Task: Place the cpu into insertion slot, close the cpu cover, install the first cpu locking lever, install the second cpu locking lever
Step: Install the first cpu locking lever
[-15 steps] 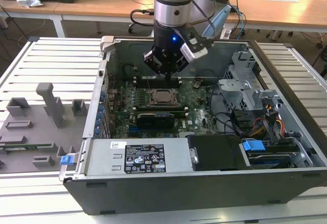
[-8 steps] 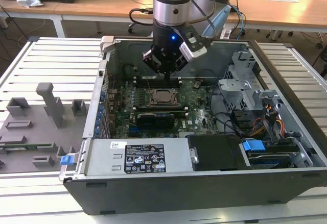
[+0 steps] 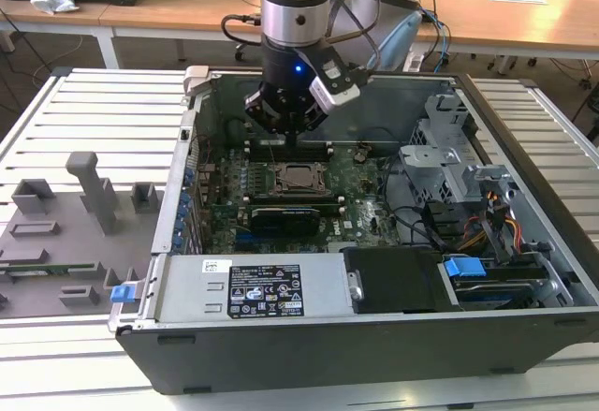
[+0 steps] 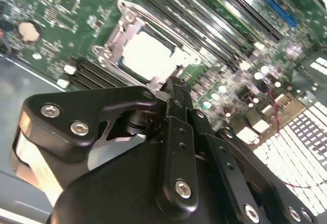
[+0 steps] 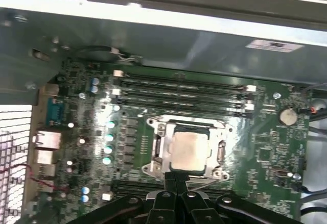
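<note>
Working low inside the open computer case (image 3: 374, 331) on the slatted bench (image 3: 94, 111), hand (image 3: 290, 135) poised over the green circuit board (image 5: 265, 152). Hand pinched narrow in both wrist views, fingers (image 4: 176, 112) pressed together with nothing between them, tips just beside one edge of the insertion slot (image 4: 110, 50); touching it or a shade apart, impossible to tell. In that slot already, the cpu (image 5: 189, 150), pale face up, framed by the cpu cover (image 5: 220, 155), apparently lying flat over it with the chip showing through the window. Reads, then, as past the placing and the closing and into the locking-lever stage; levers too fine here to tell apart or to judge as hooked or free. By that judgement, calls for a small, well-aimed push with the closed tips against a thin lever beside the slot, kept clear of the chip's face and of the memory slots (image 5: 179, 89) near by, with downward force held modest so as not to slip off onto the board.
</note>
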Robot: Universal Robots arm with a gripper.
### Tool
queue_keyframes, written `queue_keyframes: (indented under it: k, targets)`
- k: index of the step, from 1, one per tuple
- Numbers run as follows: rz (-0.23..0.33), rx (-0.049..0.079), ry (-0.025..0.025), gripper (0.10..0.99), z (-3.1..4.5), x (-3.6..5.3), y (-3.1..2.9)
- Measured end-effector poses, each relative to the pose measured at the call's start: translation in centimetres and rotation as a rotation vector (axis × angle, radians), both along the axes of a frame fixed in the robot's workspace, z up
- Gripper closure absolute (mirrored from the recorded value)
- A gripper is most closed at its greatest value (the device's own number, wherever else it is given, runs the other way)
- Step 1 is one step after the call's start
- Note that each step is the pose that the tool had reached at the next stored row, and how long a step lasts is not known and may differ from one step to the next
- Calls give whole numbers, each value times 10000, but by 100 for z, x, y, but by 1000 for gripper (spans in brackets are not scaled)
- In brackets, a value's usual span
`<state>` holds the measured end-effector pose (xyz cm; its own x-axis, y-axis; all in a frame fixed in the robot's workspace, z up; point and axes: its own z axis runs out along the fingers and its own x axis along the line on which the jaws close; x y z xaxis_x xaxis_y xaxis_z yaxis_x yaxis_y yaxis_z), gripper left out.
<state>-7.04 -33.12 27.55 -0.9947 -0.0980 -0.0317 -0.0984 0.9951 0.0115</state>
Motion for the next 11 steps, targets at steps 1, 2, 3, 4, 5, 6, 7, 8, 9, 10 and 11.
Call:
queue_keyframes:
  k: [1,2,3,4,5,6,7,8,9,10,11]
  targets:
    - [1,0,0,980,-1,-61,0]
    - [-1,0,0,980,-2,-94,0]
    - [0,0,0,980,-2,-116,0]
    - [2,0,0,980,-3,-166,0]
    - [-1,5,0,980,-5,-220,0]
    - [0,43,1,980,-6,-246,0]
    - [2,171,1,980,-6,-258,0]
    - [2,452,0,980,-6,-271,0]
    - [0,593,0,980,-6,-279,0]
    - [0,596,0,980,-6,-279,0]
    - [-1,599,0,980,-6,-279,1]
